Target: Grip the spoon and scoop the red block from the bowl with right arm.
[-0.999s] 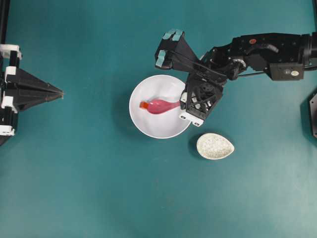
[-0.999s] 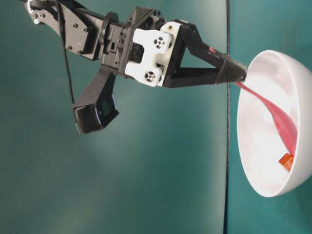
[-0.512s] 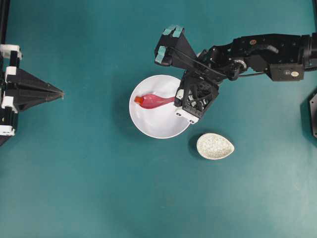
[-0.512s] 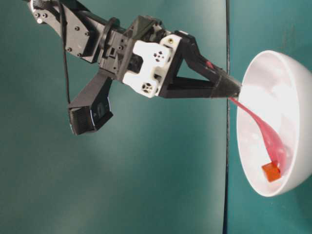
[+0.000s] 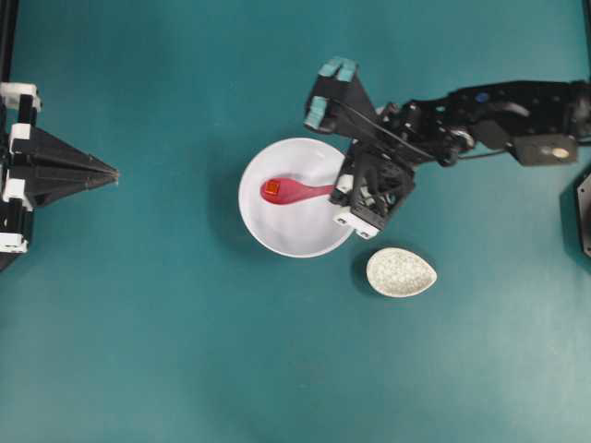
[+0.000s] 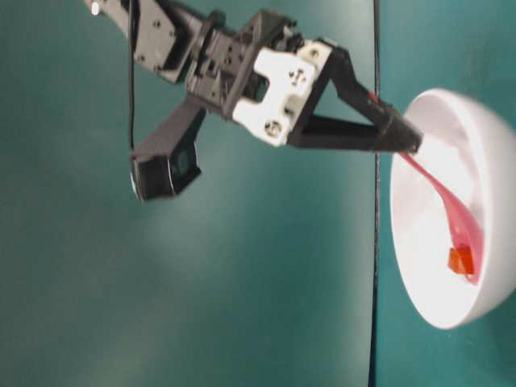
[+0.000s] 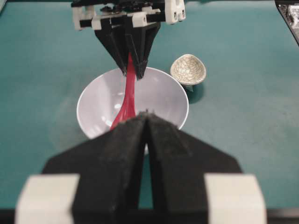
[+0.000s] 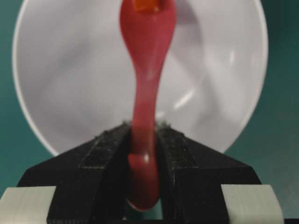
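My right gripper (image 5: 338, 191) is shut on the handle of the pink spoon (image 5: 297, 191) at the right rim of the white bowl (image 5: 295, 233). The scoop reaches into the bowl's left half, and the small red block (image 5: 271, 188) sits in it. In the right wrist view the fingers (image 8: 107, 144) clamp the spoon handle (image 8: 145, 93), with the block (image 8: 145, 4) at the scoop's far end over the bowl (image 8: 70, 84). The table-level view shows the block (image 6: 461, 260) on the spoon (image 6: 455, 218) inside the bowl (image 6: 419, 250). My left gripper (image 5: 115, 173) is shut and empty, far to the left.
A speckled grey-white oval spoon rest (image 5: 401, 272) lies just right of and below the bowl, close under the right arm's wrist. It also shows in the left wrist view (image 7: 188, 70). The right arm's camera housing (image 5: 331, 88) overhangs the bowl's upper right.
The spoon's scoop has slid under the red block, which was at the scoop's tip and now sits in it. The right gripper shifted slightly. The left arm has not moved.
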